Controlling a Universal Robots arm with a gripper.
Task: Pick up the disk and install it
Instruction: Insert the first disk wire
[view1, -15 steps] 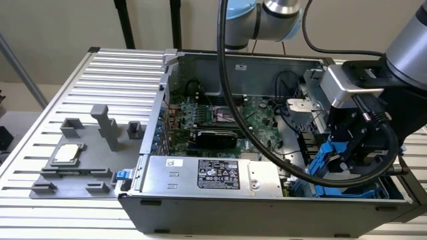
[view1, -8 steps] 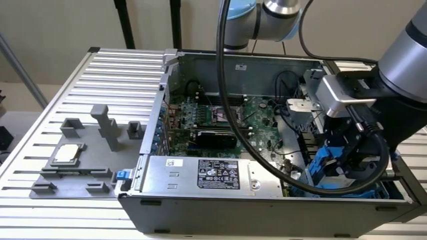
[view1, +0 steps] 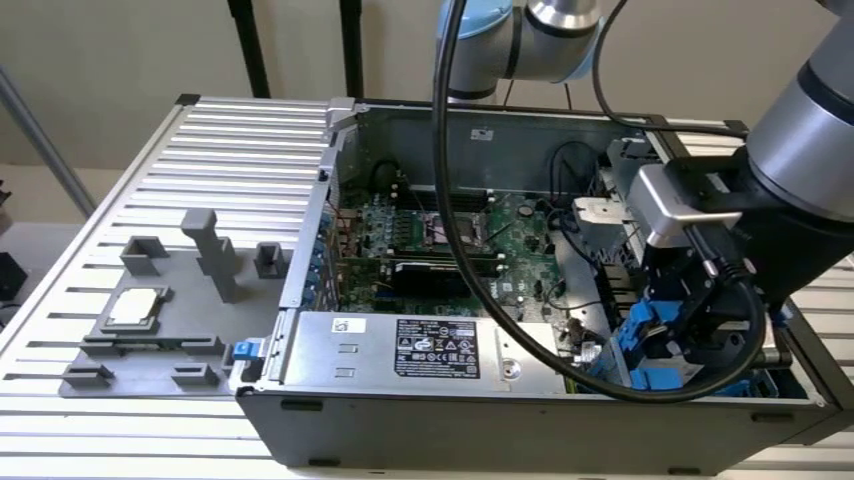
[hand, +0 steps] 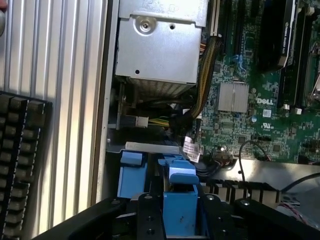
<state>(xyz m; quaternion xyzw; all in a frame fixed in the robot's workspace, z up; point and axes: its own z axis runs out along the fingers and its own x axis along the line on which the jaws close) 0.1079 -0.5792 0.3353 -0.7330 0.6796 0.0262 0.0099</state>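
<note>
My gripper hangs low inside the open computer case, at the drive bay corner on the exterior view's right. In the wrist view the two black fingers press on either side of a bright blue plastic frame; I take this for the disk's frame. The disk's silver body is hidden below the gripper. Other blue bay brackets sit just beside it, and blue parts show under the arm in the exterior view.
The motherboard fills the case floor, with the power supply along the near wall. A thick black cable loops over the case. A grey fixture with a small silver chip lies on the slatted table. A keyboard lies outside the case.
</note>
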